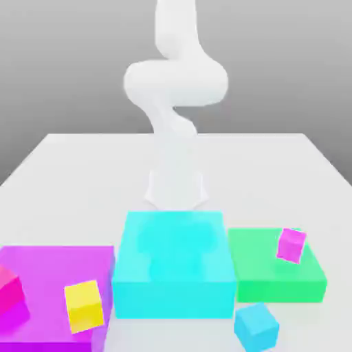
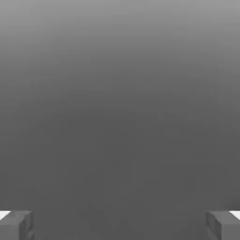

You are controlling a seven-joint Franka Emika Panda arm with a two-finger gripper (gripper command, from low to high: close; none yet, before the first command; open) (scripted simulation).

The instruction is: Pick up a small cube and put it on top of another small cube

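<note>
On the pale tabletop (image 1: 89, 179), in the exterior view, the white arm (image 1: 175, 82) stands behind the cyan block (image 1: 175, 247), the largest block there and the landmark for the rest. To the exterior view's left of the cyan block lies the purple slab (image 1: 51, 275), cut off by the frame edge; to its right sits the lower green slab (image 1: 265, 258). Then the small cubes: a blue cube (image 1: 257, 328) on the tabletop – nearer the camera than the cyan block, off its right front corner. The yellow cube (image 1: 84, 306) and a partly cropped red-pink cube (image 1: 8, 290) are on the purple slab, left of the cyan block; the magenta cube (image 1: 291, 245) rests tilted on the green slab, right of it. In the hand view the gripper (image 2: 120, 226) is spread wide – nothing between its fingertips.
</note>
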